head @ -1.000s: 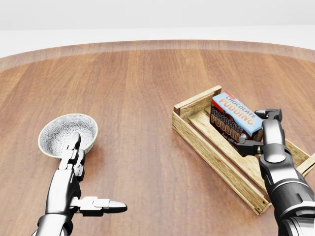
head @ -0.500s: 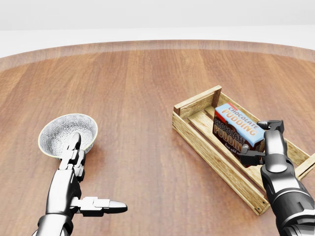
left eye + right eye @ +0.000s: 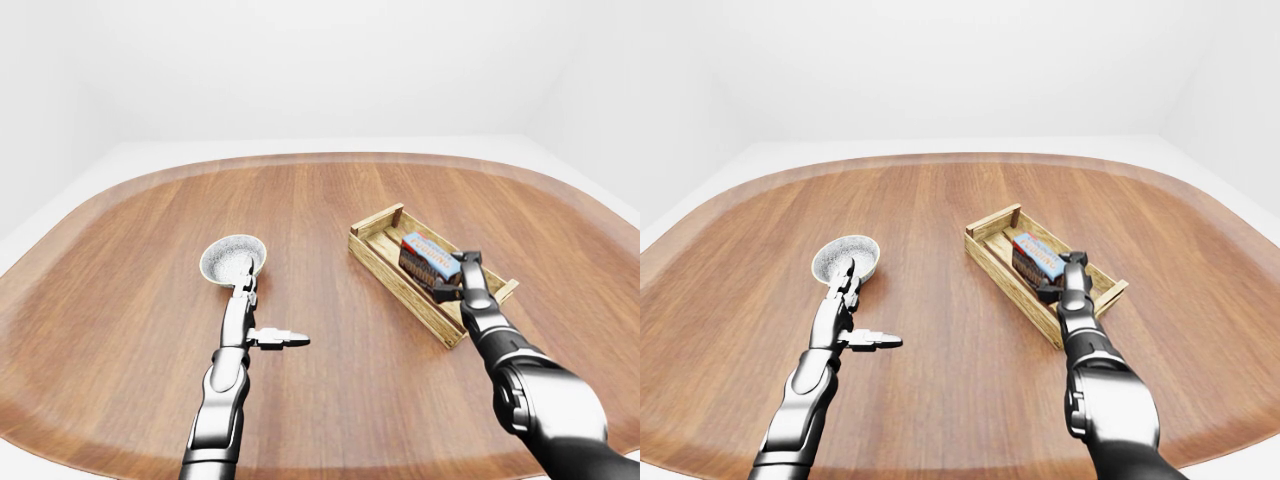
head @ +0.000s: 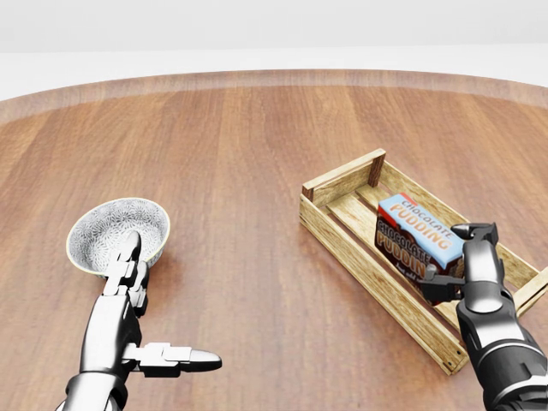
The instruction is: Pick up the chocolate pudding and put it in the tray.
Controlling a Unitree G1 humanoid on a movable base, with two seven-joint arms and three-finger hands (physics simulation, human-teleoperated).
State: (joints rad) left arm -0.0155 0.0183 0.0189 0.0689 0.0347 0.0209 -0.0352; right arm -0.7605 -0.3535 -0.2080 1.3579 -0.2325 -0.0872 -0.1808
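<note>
One chocolate pudding point(image 4: 417, 235), gripped in my right hand point(image 4: 467, 261), now sits lower inside the one wooden tray point(image 4: 342, 229). My open left hand point(image 4: 137, 295) stays beside one bowl point(image 4: 103, 227) on the table point(image 4: 248, 154).

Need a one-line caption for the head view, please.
Right hand lowers the chocolate pudding into the wooden tray; left hand idles open beside the bowl.
</note>
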